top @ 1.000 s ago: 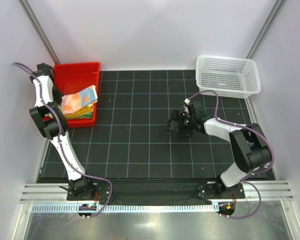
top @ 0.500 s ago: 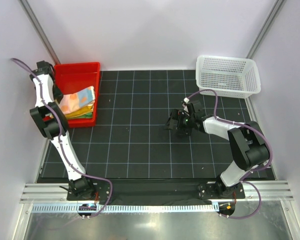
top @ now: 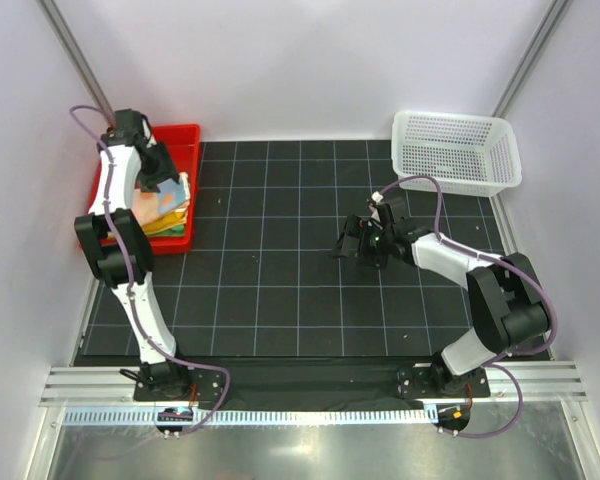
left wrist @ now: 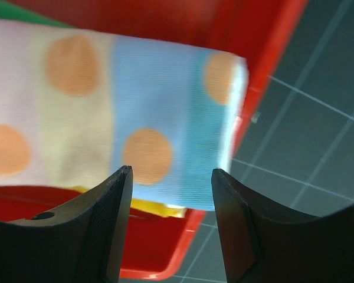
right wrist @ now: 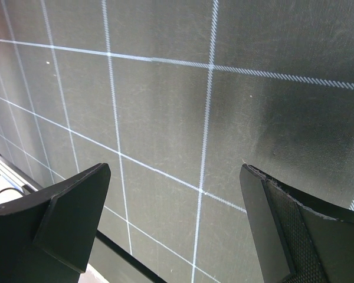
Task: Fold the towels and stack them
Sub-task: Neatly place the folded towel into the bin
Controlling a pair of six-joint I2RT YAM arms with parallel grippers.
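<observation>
The towels lie folded in a stack inside the red tray (top: 183, 133). On top is the polka-dot towel (left wrist: 135, 106), pastel stripes with orange dots, seen from above as towel (top: 164, 204). A yellow towel edge (left wrist: 158, 207) shows under it, and a green towel corner (left wrist: 20, 12) shows behind. My left gripper (left wrist: 171, 177) hangs open above the stack's back edge, with nothing between its fingers; from above the left gripper (top: 166, 181) sits over the tray. My right gripper (right wrist: 174, 171) is open and empty over the black mat, mid-table at right gripper (top: 348, 245).
A white mesh basket (top: 458, 150) stands at the back right corner. The black gridded mat (top: 280, 290) covers the table. The tray's red wall (left wrist: 165, 254) lies right below my left fingers. White walls close in on three sides.
My left gripper has opened and let the polka-dot towel settle flat on the stack. The left arm has swung right, over the tray. The right arm has barely moved.
</observation>
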